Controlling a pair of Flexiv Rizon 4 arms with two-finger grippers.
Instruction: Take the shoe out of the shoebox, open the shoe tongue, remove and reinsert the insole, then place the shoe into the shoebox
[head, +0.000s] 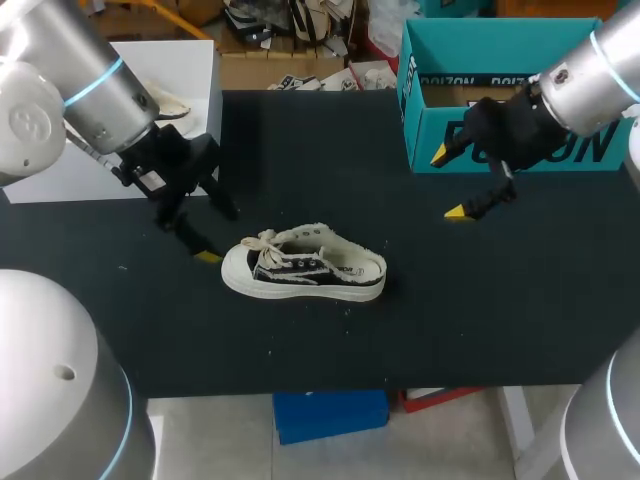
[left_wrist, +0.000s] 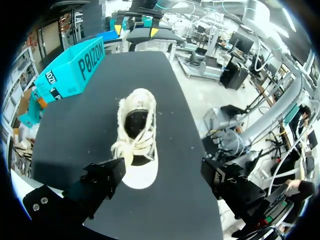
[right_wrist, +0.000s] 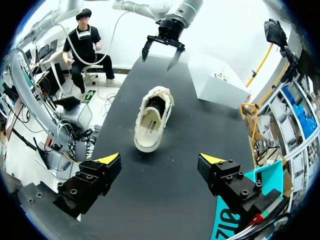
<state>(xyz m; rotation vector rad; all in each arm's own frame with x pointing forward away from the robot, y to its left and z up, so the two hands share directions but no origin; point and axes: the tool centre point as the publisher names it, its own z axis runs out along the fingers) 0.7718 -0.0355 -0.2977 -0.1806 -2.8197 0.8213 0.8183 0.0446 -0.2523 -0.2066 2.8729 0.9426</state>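
Shoe: the shoe (head: 303, 266) stands upright on its sole on the black table (head: 450, 320), near the middle and somewhat toward the front edge, outside the shoebox (head: 500, 100).
Long axis: it runs from left to right across the table, nearly parallel to the front edge.
Direction: the white toe cap points to my left, the heel to my right. The opening faces up, and the laces lie loose over the toe half.
Left gripper: the left gripper (head: 218, 235) is just beside the toe, well above the table. Its fingers are spread wide and hold nothing. In the left wrist view the toe lies just ahead of the gap between them.
Right gripper: the right gripper (head: 448, 184) hangs in front of the shoebox, to the right of the heel and apart from it. Its fingers are spread too, with nothing between them.
Shoebox: teal, open at the top, at the back right of the table, well apart from the shoe.
Other things: a white box (head: 170, 80) stands at the back left corner, behind the left gripper.
Edges and room: the shoe has black surface on all sides. The nearest things to it are the left gripper at the toe and the right gripper off the heel.
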